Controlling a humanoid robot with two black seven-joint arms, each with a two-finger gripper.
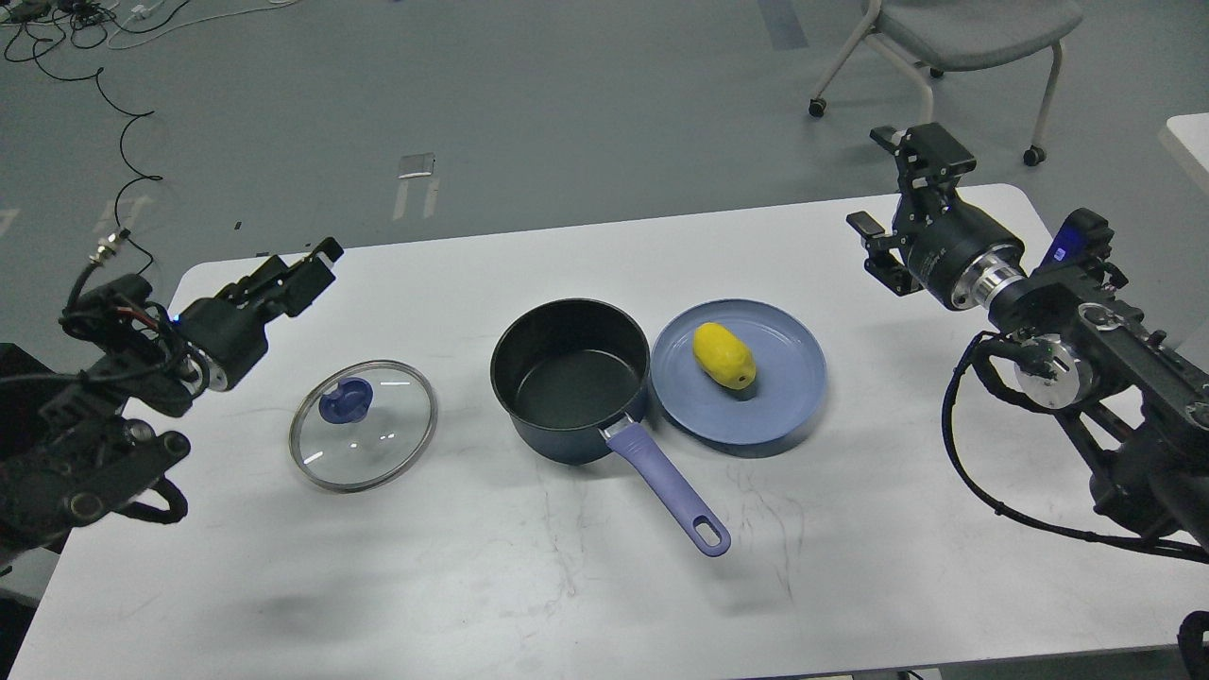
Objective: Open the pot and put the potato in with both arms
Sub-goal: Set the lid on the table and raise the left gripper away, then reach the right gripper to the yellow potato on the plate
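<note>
Pot (570, 378) sits uncovered; both arms hover raised, left gripper (307, 264) seemingly open, right gripper (893, 203) spread, empty.

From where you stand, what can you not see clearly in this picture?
- Left gripper, head view: dark and seen at an angle, so I cannot tell whether its fingers are apart.
- Chair: its top is cut off by the upper edge.
- Potato on the plate: its underside is hidden.
- Both arms: their bases run off the side edges.
- Cables on the floor: too small to follow.
</note>
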